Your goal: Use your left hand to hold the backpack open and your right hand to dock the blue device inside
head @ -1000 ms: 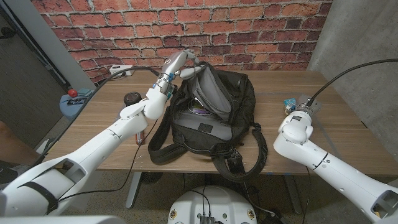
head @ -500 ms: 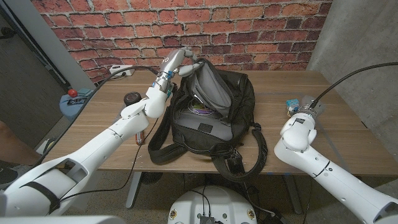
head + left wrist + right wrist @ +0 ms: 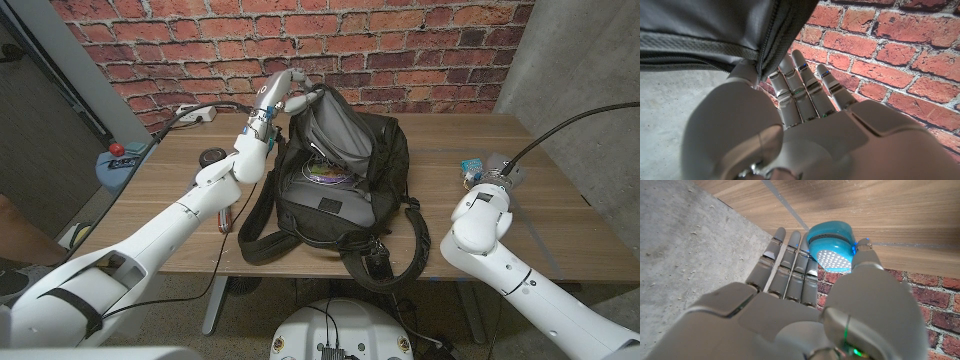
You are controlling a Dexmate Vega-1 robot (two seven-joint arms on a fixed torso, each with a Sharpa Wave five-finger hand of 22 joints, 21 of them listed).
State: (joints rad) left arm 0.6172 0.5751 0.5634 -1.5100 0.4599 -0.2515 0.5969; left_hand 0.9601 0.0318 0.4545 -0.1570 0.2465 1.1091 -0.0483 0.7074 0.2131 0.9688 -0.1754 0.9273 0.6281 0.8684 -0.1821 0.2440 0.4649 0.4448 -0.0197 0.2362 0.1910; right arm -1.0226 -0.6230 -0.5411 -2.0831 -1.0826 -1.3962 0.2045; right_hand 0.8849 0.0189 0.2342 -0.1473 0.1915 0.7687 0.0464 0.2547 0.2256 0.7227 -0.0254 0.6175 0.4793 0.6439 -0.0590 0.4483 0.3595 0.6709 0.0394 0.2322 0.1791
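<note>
Left robot hand (image 3: 285,88) grips one backpack (image 3: 340,170) by its rim; right robot hand (image 3: 805,275), fingers spread, touches one blue device (image 3: 832,245)

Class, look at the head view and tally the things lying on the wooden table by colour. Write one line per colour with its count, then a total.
Black: 2, the backpack and a small round thing
Blue: 0, the blue device is held in the right hand
White: 1, the power strip
Silvery: 1, a small cylinder
Total: 4
</note>
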